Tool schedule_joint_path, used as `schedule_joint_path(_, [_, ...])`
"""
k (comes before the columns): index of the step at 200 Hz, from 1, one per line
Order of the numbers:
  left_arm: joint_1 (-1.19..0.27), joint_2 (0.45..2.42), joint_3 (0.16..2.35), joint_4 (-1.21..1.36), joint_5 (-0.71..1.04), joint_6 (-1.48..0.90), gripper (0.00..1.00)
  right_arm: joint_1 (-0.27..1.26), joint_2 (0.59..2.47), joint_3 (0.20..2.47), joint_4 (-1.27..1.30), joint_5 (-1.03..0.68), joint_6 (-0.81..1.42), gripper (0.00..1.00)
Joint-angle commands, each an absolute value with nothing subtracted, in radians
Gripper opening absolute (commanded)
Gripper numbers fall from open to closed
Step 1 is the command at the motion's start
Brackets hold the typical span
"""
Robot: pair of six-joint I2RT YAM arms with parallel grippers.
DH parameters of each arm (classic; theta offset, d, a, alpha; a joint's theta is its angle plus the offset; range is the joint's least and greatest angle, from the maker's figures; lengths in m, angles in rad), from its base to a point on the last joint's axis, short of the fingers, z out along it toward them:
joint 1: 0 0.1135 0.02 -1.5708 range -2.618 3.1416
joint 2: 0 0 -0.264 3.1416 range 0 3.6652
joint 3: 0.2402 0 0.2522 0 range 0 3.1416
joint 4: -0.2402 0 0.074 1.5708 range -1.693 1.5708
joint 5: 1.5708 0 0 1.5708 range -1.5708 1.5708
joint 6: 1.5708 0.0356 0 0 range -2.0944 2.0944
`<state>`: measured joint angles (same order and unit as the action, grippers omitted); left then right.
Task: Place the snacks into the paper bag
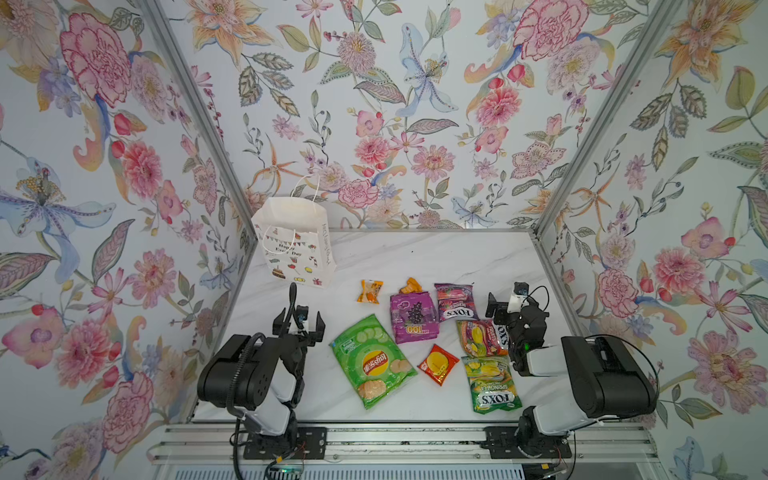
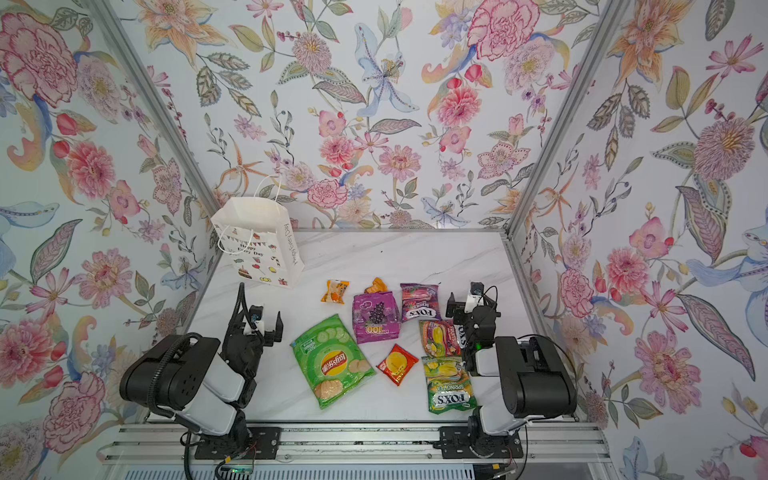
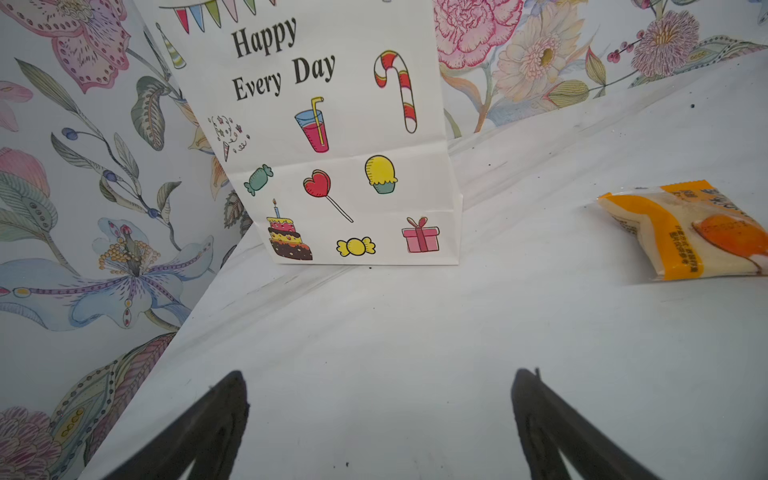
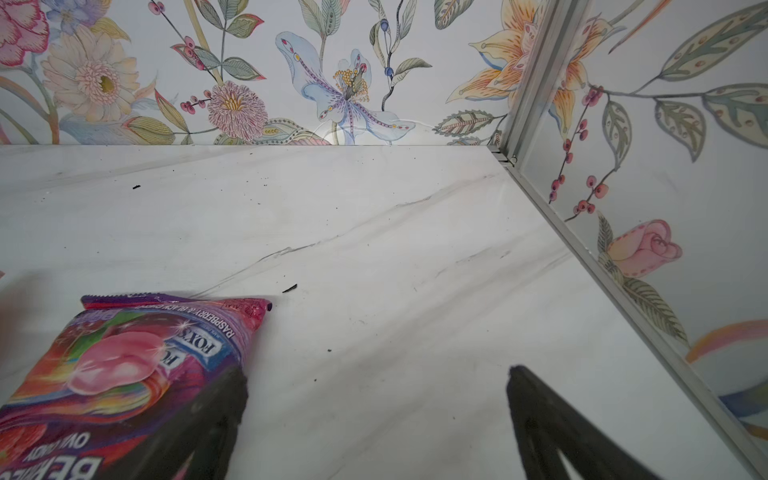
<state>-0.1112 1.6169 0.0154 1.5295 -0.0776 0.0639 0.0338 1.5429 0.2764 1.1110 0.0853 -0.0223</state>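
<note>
Left gripper: fingers apart, empty, near the paper bag, facing its printed front.
Right gripper: fingers apart, empty, well apart from the bag.
Snacks: all outside the bag, nearer than it.
Paper bag: upright and probably light, so a nudge may topple it; the wide Lay's bag may snag its mouth.

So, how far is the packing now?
Done: nothing that shows. All eight snacks lie on the table, the Lay's bag among them. In hand: nothing; the left gripper and the right gripper are open and empty. Left: every packet has to go into the paper bag, which stands upright in the far left corner.
</note>
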Motion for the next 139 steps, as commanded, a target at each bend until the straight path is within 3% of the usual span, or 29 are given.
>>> schedule_joint_path(1, [-0.104, 1.624, 0.012, 1.794, -0.054, 0.076, 0.99, 0.030, 1.548, 0.296, 1.102, 0.076, -0.031, 0.99])
schedule_joint_path(139, [-0.103, 1.626, 0.016, 1.795, -0.109, 0.060, 0.99, 0.030, 1.548, 0.295, 1.101, 0.074, -0.031, 0.99])
